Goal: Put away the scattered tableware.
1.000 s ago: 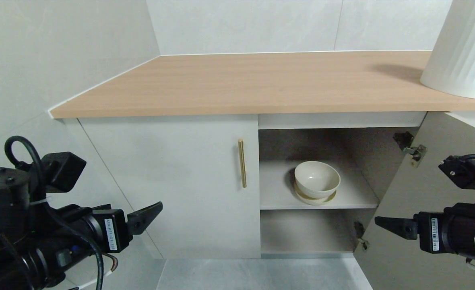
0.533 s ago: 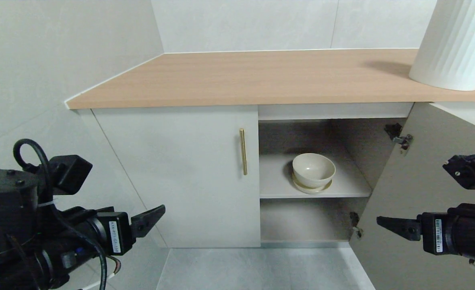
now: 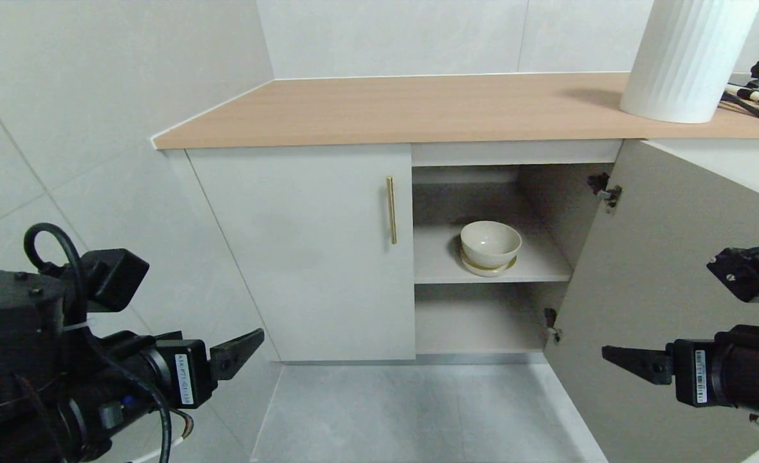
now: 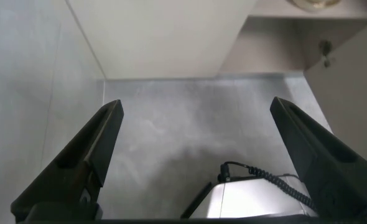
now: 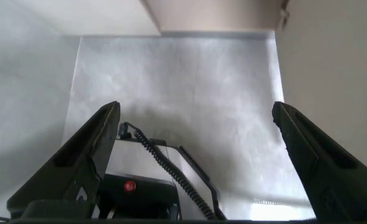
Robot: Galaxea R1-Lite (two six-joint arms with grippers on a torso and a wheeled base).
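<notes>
A cream bowl [image 3: 491, 241] sits on a cream plate [image 3: 489, 266] on the middle shelf [image 3: 534, 267] of the open right half of the cabinet. My left gripper [image 3: 238, 350] hangs low at the left, well short of the closed door, and its fingers stand wide open over the grey floor in the left wrist view [image 4: 196, 109]. My right gripper [image 3: 619, 357] is low at the right, in front of the swung-out door, also wide open with nothing between its fingers [image 5: 196, 109].
The left cabinet door [image 3: 302, 257] is closed, with a gold handle [image 3: 391, 210]. The right door [image 3: 637, 276] stands open toward me. On the wooden counter [image 3: 386, 109] are a white ribbed vessel [image 3: 688, 58] and some pens [image 3: 758, 93]. Grey floor [image 3: 418, 411] lies before the cabinet.
The whole head picture has shifted: the cabinet now looks farther off and smaller, so the camera has moved back. Bowl and plate stay on the shelf; both grippers remain open.
</notes>
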